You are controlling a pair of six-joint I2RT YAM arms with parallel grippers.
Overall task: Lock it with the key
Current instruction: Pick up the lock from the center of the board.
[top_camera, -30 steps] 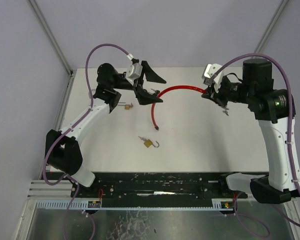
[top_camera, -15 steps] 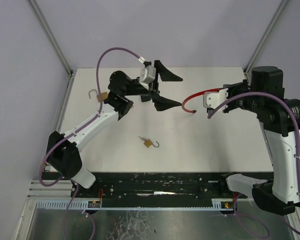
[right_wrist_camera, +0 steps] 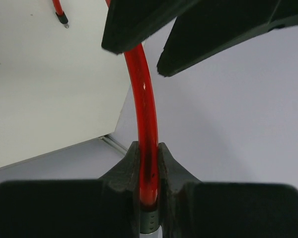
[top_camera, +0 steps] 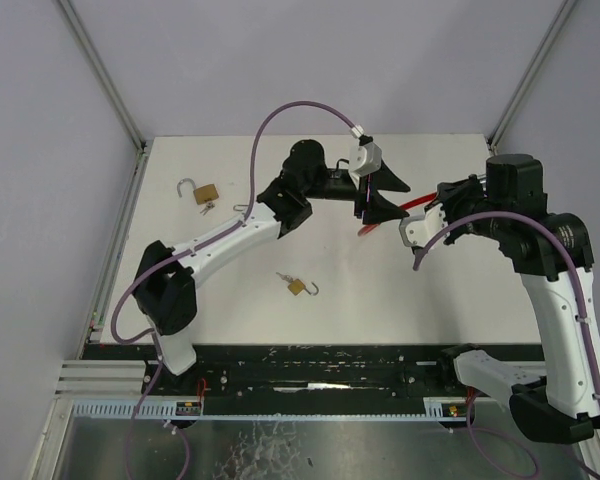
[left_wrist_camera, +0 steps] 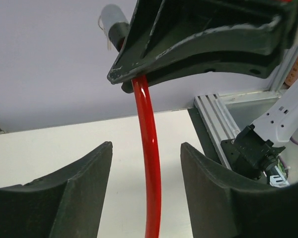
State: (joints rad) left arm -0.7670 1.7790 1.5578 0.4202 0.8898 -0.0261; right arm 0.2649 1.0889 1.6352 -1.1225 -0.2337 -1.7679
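A red cable (top_camera: 412, 204) hangs above the table's far right. My right gripper (right_wrist_camera: 148, 148) is shut on its end, just above the metal ferrule. My left gripper (left_wrist_camera: 146, 168) is open, and the cable (left_wrist_camera: 150, 148) runs through the gap between its jaws without touching either. Seen from above, the left gripper (top_camera: 382, 195) meets the right gripper (top_camera: 432, 207) there. A brass padlock (top_camera: 297, 288) with its shackle open lies mid-table, a key (top_camera: 283, 277) beside it. A second open padlock (top_camera: 206, 192) lies at the far left.
The cable's free end (right_wrist_camera: 62, 19) dangles near the white tabletop (top_camera: 400, 290). A black rail (top_camera: 320, 365) runs along the near edge. Grey walls and an aluminium frame (left_wrist_camera: 216, 106) close in the far side.
My left arm has moved a little to the right, to the cable, and its jaws now straddle it. The right gripper has turned, still holding the cable.
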